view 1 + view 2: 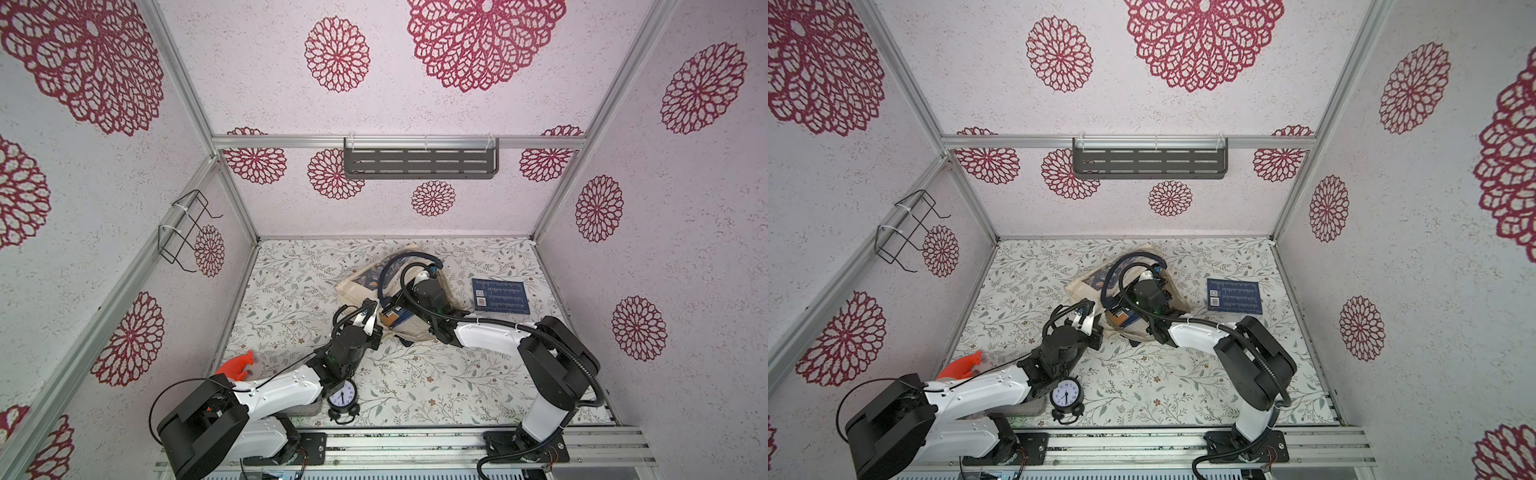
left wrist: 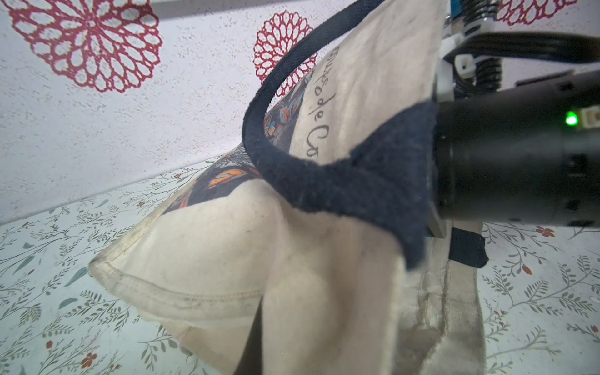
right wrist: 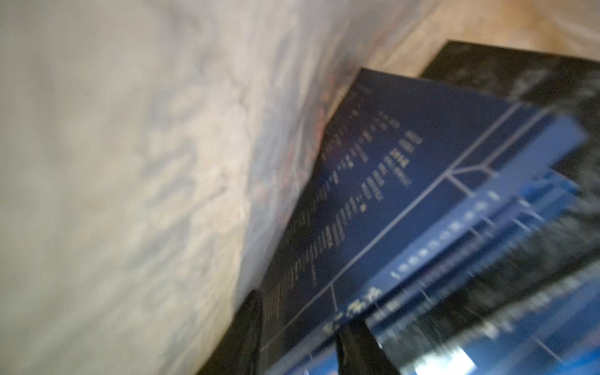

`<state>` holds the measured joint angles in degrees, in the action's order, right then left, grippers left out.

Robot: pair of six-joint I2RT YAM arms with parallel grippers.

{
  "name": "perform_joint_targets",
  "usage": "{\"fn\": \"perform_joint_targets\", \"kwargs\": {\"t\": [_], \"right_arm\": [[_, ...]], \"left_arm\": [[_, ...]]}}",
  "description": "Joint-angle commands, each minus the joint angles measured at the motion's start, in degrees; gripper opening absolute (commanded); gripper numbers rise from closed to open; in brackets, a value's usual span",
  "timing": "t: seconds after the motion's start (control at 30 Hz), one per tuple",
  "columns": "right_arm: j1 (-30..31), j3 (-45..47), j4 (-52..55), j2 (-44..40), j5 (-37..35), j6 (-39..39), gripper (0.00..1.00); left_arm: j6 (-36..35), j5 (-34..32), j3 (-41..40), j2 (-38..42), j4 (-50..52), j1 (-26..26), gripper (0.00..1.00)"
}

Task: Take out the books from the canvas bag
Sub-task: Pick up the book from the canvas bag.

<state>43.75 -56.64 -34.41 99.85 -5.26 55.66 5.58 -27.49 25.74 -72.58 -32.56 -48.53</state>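
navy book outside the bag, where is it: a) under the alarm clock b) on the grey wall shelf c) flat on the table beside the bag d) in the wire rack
c: in both top views the navy book lies flat on the table, apart from the canvas bag.

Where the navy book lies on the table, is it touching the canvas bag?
Apart. In a top view, a strip of patterned table shows between the navy book and the nearest edge of the canvas bag.
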Motion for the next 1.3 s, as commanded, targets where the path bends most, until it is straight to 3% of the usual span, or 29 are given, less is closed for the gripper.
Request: {"fn": "perform_joint_targets", "kwargs": {"t": [0.0,0.17,0.3,0.5,0.67,1.0,1.27], "right_arm": [[-1.2,-5.18,-15.22,0.76,0.46,-2.33,0.37],[-1.38,-6.55,-12.32,4.58,0.12,1.18,0.36],[-1.6,-6.89,-11.82,5.35,1.58,1.58,0.16],[-1.65,-1.29,-11.48,-1.85,0.59,-2.67,0.0],[-1.64,5.62,-12.53,-8.84,1.25,-4.82,0.0],[-1.73,14.42,-8.21,-22.75,6.73,-17.3,0.0],[-2.46,22.36,-0.51,-39.44,4.1,-25.53,0.0]], "left_arm": [[-0.39,2.19,1.33,1.38,-5.85,-1.55,0.0],[-0.41,1.86,1.25,1.21,-6.35,-1.56,0.0],[-0.57,0.09,1.09,0.94,-7.13,-1.56,0.0],[0.38,-5.58,0.76,0.7,-8.99,-1.31,0.0],[3.08,-10.53,3.27,-0.57,-4.55,-0.57,0.0],[7.86,-7.46,3.17,0.42,-2.44,1.78,0.0],[7.29,-9.21,3.19,0.86,-1.85,1.83,0.0]]}}
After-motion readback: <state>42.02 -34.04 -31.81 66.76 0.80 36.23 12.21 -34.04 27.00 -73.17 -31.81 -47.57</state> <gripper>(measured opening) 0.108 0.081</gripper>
